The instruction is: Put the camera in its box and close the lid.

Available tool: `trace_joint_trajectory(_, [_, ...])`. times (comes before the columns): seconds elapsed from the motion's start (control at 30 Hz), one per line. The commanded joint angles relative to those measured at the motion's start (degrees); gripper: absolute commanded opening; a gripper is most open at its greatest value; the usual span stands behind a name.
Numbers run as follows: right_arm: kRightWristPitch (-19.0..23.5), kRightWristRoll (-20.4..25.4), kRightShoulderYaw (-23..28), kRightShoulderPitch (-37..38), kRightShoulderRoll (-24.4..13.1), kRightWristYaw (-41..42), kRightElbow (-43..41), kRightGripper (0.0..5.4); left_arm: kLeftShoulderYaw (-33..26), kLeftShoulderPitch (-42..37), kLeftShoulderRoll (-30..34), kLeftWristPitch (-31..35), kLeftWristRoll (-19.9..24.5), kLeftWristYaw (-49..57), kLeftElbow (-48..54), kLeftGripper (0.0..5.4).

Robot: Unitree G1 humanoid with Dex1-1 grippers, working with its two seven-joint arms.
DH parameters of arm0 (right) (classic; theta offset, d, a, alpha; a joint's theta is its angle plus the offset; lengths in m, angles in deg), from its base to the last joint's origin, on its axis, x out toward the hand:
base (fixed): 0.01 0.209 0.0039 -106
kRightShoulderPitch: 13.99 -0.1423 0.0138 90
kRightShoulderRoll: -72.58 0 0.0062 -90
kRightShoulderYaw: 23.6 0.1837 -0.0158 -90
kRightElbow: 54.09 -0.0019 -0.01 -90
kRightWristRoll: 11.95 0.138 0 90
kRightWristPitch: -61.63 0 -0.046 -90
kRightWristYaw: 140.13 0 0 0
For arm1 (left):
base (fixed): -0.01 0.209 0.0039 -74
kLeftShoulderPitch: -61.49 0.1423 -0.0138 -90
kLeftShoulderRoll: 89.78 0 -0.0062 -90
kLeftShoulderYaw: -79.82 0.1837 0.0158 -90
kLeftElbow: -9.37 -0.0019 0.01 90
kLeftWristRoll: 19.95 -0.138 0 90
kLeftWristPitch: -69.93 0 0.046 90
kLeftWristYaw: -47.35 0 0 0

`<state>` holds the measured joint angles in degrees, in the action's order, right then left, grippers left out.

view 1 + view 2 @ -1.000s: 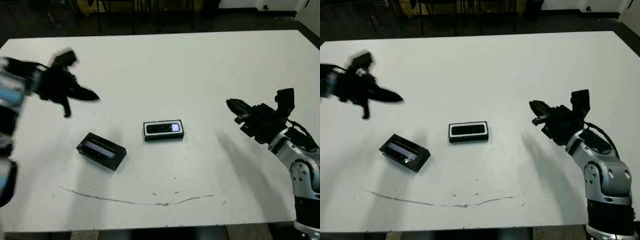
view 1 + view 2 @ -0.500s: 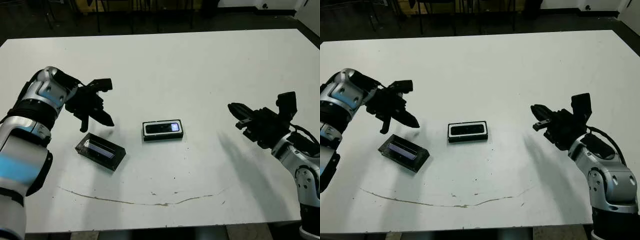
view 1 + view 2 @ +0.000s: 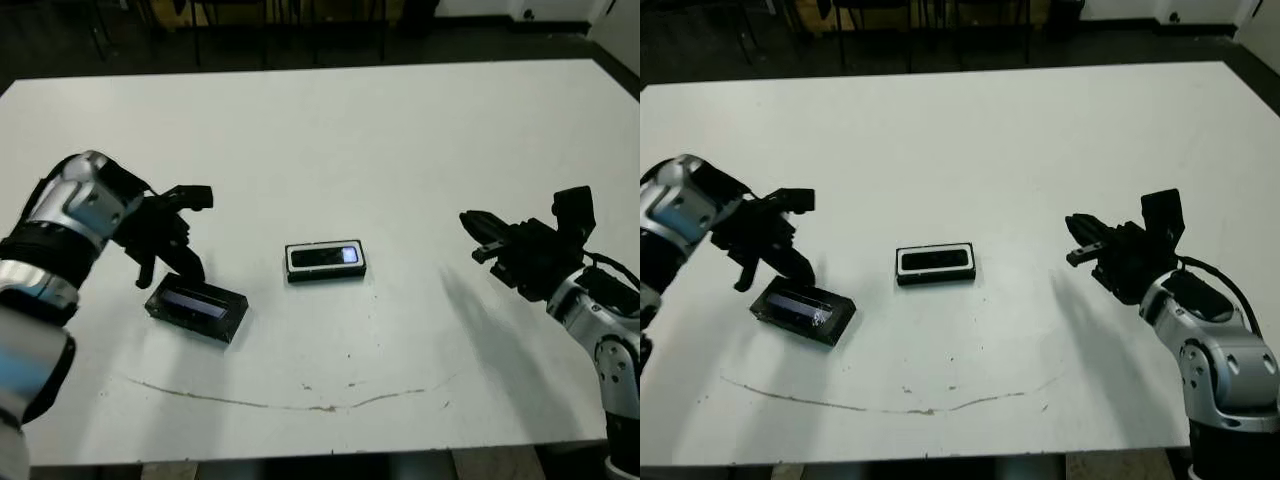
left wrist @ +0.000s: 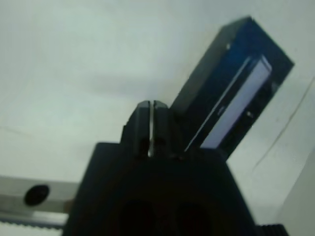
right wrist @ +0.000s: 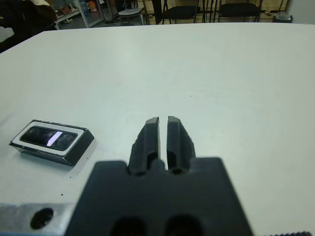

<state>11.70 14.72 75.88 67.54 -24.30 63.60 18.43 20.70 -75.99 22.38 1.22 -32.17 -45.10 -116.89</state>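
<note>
**Inspector A:** What is recorded at the left of the desk (image 3: 400, 130)?

**Inspector B:** The left hand (image 3: 178, 262) is seen low over the white surface, with its two black fingers (image 4: 150, 123) pressed together and nothing held between them. Its tips are placed at the far left edge of the lid (image 3: 196, 306). Whether the lid is actually touched cannot be told from the head views. In the left wrist view the lid (image 4: 236, 93) is shown just beyond the clenched fingers, with its silvery strip lit.

**Inspector A:** How is the lid found?

**Inspector B:** It is laid flat on the desk, left of centre, turned at a slight angle, with the reflective strip facing up. It is kept well apart from the box.

**Inspector A:** And the centre?

**Inspector B:** The box (image 3: 326, 261) is set near the middle of the desk, to the right of the lid, with its long side across the scene. The white lining is visible as a rim. The camera (image 3: 326, 257) is seated inside it, with a bluish-white glint toward its right end. The box is uncovered.

**Inspector A:** The right side?

**Inspector B:** The right hand (image 3: 470, 221) is held above the desk, well apart from the box and pointed toward it. Its fingers (image 5: 150, 135) are closed to a thin slit and nothing is gripped. A thin brownish line (image 3: 250, 400) is noted across the near part of the desk.
</note>
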Motion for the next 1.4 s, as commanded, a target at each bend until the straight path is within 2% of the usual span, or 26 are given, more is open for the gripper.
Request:
trace_joint_trajectory(0.03, [1.96,-0.1,-0.14,0.71,-0.41,-1.2,-1.15,0.01,4.38,5.65,2.93,2.25,1.75,-0.04,3.85,0.0])
trace_joint_trajectory(0.1, [2.81,0.18,-0.11,0.72,-0.39,-1.65,-1.84,0.01,5.03,6.86,4.55,3.02,3.11,-0.04,6.59,0.0])
trace_joint_trajectory(0.3, [1.05,0.35,-0.95,0.58,0.67,-0.83,0.04,0.01,5.94,9.28,7.8,7.05,5.12,-0.04,11.42,0.0])
trace_joint_trajectory(0.6, [2.38,0.08,-2.17,-0.18,0.57,-1.81,0.1,0.01,7.84,9.42,9.95,6.91,6.52,-0.04,12.9,0.0])
trace_joint_trajectory(0.9, [1.8,0.2,-2.3,-0.16,0.39,-1.2,1.19,0.01,8.12,11.22,12.4,6.69,7.84,-0.04,16.75,0.0])
trace_joint_trajectory(1.17, [2.7,0.77,-2.33,-0.78,0.9,-1.69,1.39,0.01,9.66,12.74,14.7,8.68,12.09,-0.04,21.29,0.0])
trace_joint_trajectory(1.4, [1.02,1.63,-1.99,-1.44,1.51,-0.07,4.46,0.01,10.51,13.35,15.27,7.11,13.61,-0.04,22.4,0.0])
